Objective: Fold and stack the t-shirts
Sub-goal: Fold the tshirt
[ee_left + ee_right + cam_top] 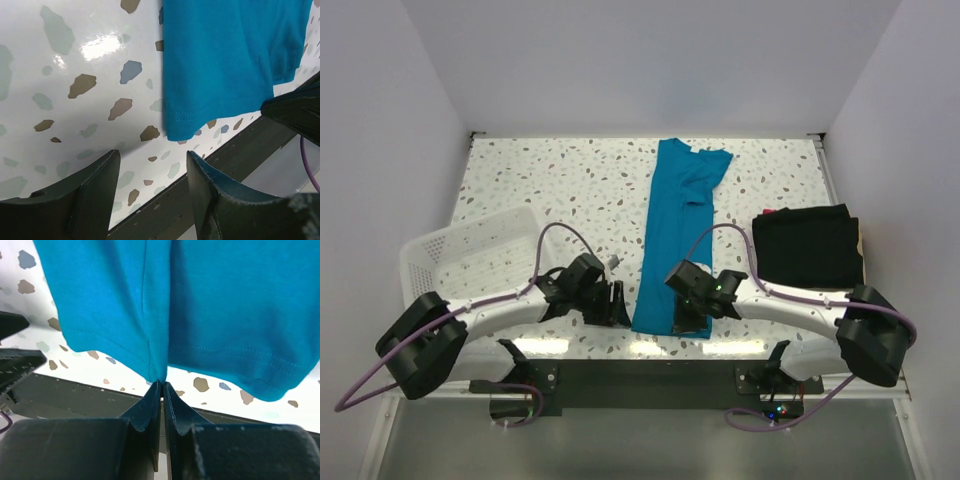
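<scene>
Treat this as the crosswise fold of the teal shirt (675,230), lying as a long narrow strip down the middle of the tabletop (570,180), collar end far, hem at the near edge. See the right fingers (152,400) pinched tight on that hem at a lengthwise crease, right at the cloth's near edge. See the left fingers (105,175) partly open just beside the near left corner of the hem, apart from it and holding nothing. Before lifting anything, bring the left fingers across onto that corner and close on every layer there, to avoid dragging the strip askew with a one-sided lift. Cannot tell from the wrist view whether the right pinch takes every layer or only the top ones, so watch for a lower layer hanging loose on raising the hem. Then raise both corners level, carry them away toward the collar end, and lay hem on shoulders with edges matched. Go low and slow to stop the strip unfolding sideways. Leave alone the black shirt (807,246), folded at the right of the tabletop, well apart from the teal one and likely the base for stacking. Steer clear of the basket (470,225) at the left.
</scene>
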